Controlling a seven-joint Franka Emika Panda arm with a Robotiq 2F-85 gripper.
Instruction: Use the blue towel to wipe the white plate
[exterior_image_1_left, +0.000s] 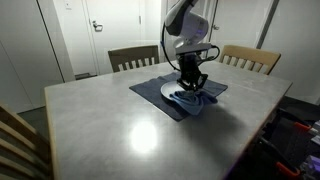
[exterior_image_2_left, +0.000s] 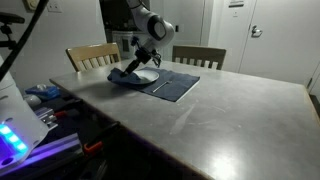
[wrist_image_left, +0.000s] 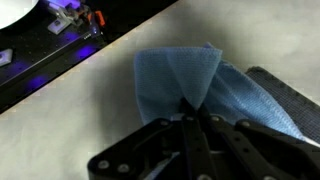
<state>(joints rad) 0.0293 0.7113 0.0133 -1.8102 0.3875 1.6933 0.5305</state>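
Observation:
The blue towel (exterior_image_1_left: 196, 98) lies bunched over the near side of the white plate (exterior_image_1_left: 170, 89), which sits on a dark blue placemat (exterior_image_1_left: 150, 88). My gripper (exterior_image_1_left: 191, 83) points down at a slant and is shut on a pinch of the towel. In the other exterior view the towel (exterior_image_2_left: 124, 76) drapes off the plate (exterior_image_2_left: 147, 75) under the gripper (exterior_image_2_left: 138, 65). In the wrist view the towel (wrist_image_left: 180, 80) fans out from between the closed fingers (wrist_image_left: 190, 112) and hides the plate.
The grey table (exterior_image_1_left: 120, 125) carries the placemat (exterior_image_2_left: 178, 84). Two wooden chairs (exterior_image_1_left: 133, 57) (exterior_image_1_left: 250, 58) stand behind it. A chair back (exterior_image_1_left: 15, 140) is at the near corner. Electronics with lights (exterior_image_2_left: 20, 130) sit beside the table edge.

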